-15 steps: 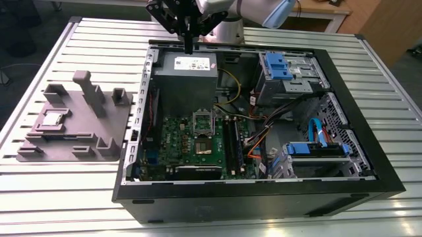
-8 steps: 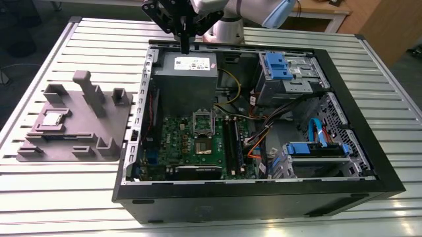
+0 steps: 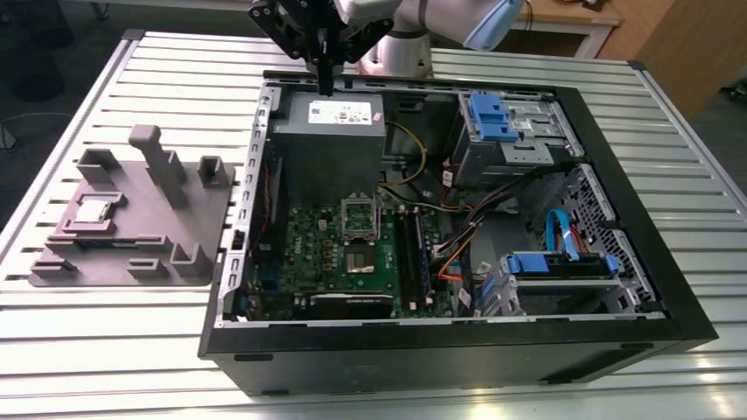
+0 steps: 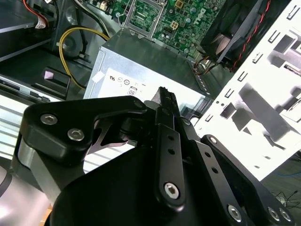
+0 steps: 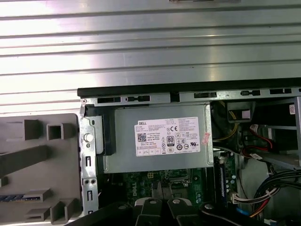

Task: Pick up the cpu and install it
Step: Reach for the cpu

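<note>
Our gripper (image 3: 324, 87) hangs with its two black fingers pressed together and nothing between them. In both wrist views the finger pads meet along a thin seam. It sits above the far rim of the open computer case (image 3: 467, 354), over the labelled grey power supply (image 3: 332, 118). As far as we can tell it is touching neither.

Below the power supply, deeper in the case, lies the green motherboard (image 3: 313, 258). Its dark square socket (image 3: 357, 255) is bare, and the metal frame above it looks lifted, though we cannot be sure of that.

Outside the case, on the exterior view's left, the grey fixture tray (image 3: 129, 258) rests on the slatted metal table (image 3: 117, 350). The cpu (image 3: 94, 211) lies flat in a recess of that tray, silvery top up, among the tray's raised blocks. It is well apart from the gripper and from the socket.

We judge that the work stands at the very start of the pick. The chip is untouched in its seat, and the hand is empty and nowhere near it.

Taking the chip would call for three things:
- bringing the hand across the case wall to a point above the tray
- spreading the fingers wide enough to straddle the chip's pale edges
- descending squarely, clear of the neighbouring blocks

The chip is thin and sits low, so we expect the closing height to leave little margin.
</note>
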Robot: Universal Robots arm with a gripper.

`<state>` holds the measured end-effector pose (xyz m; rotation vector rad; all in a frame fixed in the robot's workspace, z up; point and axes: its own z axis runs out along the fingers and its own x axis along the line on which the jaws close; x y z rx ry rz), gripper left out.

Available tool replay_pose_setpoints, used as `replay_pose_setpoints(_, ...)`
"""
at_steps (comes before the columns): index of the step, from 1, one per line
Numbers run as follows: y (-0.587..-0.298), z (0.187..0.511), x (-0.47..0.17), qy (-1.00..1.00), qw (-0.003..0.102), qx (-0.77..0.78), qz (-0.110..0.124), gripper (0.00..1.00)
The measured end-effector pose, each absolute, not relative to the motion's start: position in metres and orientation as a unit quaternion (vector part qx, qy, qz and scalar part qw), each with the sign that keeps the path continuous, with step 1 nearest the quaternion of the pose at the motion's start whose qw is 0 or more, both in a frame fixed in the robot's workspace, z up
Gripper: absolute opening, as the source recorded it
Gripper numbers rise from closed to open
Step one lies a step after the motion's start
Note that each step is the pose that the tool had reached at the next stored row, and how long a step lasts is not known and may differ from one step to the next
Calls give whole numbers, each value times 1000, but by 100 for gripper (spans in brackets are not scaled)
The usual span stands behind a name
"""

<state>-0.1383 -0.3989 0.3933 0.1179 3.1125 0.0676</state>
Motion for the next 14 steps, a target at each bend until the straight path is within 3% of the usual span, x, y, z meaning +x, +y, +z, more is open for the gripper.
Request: replay_pose_setpoints(14, -399, 393, -142, 999, 13, 38, 22, 10)
